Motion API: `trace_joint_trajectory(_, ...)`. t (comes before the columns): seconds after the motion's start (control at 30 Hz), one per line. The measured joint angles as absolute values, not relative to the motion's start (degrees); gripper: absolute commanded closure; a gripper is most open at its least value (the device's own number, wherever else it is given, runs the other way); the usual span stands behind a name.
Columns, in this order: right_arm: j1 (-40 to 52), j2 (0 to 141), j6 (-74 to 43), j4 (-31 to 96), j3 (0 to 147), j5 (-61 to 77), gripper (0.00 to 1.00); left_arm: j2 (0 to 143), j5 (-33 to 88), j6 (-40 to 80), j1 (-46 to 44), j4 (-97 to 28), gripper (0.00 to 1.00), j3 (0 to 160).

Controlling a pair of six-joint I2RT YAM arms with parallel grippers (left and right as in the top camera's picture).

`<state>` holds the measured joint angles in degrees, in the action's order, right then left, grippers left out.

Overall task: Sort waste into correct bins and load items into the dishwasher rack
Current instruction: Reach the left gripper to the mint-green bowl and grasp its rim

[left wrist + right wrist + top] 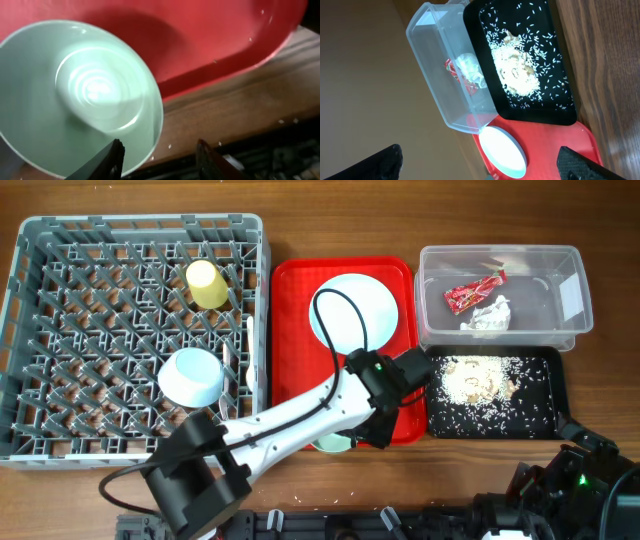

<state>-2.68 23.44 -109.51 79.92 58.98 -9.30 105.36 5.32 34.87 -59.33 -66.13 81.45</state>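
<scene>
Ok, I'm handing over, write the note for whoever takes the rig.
Left gripper open, jaws astride the mint bowl's rim at the red tray's front edge.
Right gripper open, empty, near the black tray.
Done: napkin and wrapper in the clear tub, rice in the black tray, yellow cup and white bowl in the rack.
Left: mint bowl and the plate on the red tray go into the rack.
</scene>
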Motion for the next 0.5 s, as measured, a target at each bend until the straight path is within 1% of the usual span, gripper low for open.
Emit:
trace_joint_trajectory(0.17, -2.7, 23.4, -109.5, 79.9, 59.0, -9.3, 0.0, 105.5, 3.2, 35.5, -59.8, -61.3, 0.55, 78.7)
trace_joint_trajectory(0.23, -2.7, 23.4, -109.5, 79.9, 59.0, -9.3, 0.0, 105.5, 2.9, 36.1, -60.1, -60.1, 0.58, 77.2)
trace_joint_trajectory(0.27, -2.7, 23.4, -109.5, 79.9, 59.0, -9.3, 0.0, 105.5, 2.8, 36.4, -60.3, -59.8, 0.61, 76.1)
trace_joint_trajectory(0.33, -2.7, 23.4, -109.5, 79.9, 59.0, -9.3, 0.0, 105.6, 2.8, 37.0, -60.7, -59.5, 0.72, 74.1)
trace_joint_trajectory(0.37, -2.7, 23.4, -109.5, 79.9, 59.0, -9.3, 0.0, 105.6, 2.8, 37.4, -60.7, -59.5, 0.96, 73.7)
trace_joint_trajectory(0.5, -2.7, 23.4, -109.5, 79.9, 59.0, -9.3, 0.0, 105.6, 1.3, 37.8, -60.8, -59.3, 0.96, 73.5)
